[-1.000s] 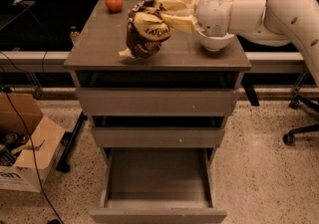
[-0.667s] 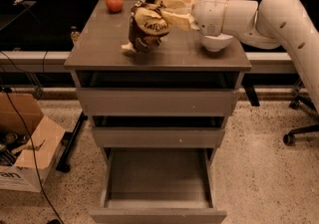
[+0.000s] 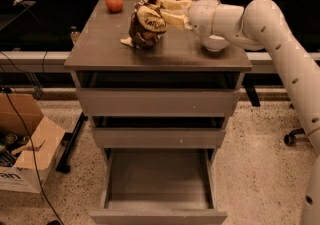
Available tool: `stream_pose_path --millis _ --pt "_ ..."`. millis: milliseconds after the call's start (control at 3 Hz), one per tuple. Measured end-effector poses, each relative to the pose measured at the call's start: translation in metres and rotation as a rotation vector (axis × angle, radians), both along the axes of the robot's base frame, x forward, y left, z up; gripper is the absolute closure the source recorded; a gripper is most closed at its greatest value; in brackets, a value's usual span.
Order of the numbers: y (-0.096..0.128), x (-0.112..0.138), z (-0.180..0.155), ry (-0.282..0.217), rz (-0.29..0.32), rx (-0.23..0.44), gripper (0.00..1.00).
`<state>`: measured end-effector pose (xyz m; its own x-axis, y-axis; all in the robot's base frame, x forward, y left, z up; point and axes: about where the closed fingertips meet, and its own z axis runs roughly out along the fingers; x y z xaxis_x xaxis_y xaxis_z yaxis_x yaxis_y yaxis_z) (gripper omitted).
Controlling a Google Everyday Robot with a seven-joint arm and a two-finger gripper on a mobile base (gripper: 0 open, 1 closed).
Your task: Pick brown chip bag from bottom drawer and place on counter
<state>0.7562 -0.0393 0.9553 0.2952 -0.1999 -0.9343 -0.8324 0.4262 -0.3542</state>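
gripper: gripper (image 3: pixel 160 13) is over the back-centre of the counter (image 3: pixel 100 49), with the arm reaching in from the right. Its fingers (image 3: pixel 175 5) are opening at the upper right side of the brown chip bag (image 3: pixel 145 26), releasing the crumpled top.
bag: sits on the counter, leaning left, with its lower corner touching the slab. The dark brown front faces the camera. It is out of the bottom drawer (image 3: pixel 159 176).
why held there: the crinkled top gives two flat jaws something to bite. My read is that a top pinch lets the base land first.
why that spot: the middle of the slab is away from the edges, so a slumping bag won't slide off. It is near the apple (image 3: pixel 114 2) but apart from it. The white bowl (image 3: pixel 215 44) sits under the forearm, apart from the bag.
drawer: pulled out, with only grey floor showing inside. The two shallower drawers above are not pulled out.
stage: judged as placement done bar the release.
next: finish spreading the jaws and lift clear without dragging the bag.
risk: the bag may tip left on release, or film may snag on a finger. The forearm is close to the bowl on retreat.
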Motion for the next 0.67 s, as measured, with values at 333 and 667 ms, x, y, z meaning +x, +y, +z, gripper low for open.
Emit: stream_pose_path --millis 333,667 --pt "0.0063 0.0298 -0.008 0.007 -0.021 -0.004 0.28" --pt "0.0094 0.0275 -0.0088 0.009 -0.014 -0.004 0.06"
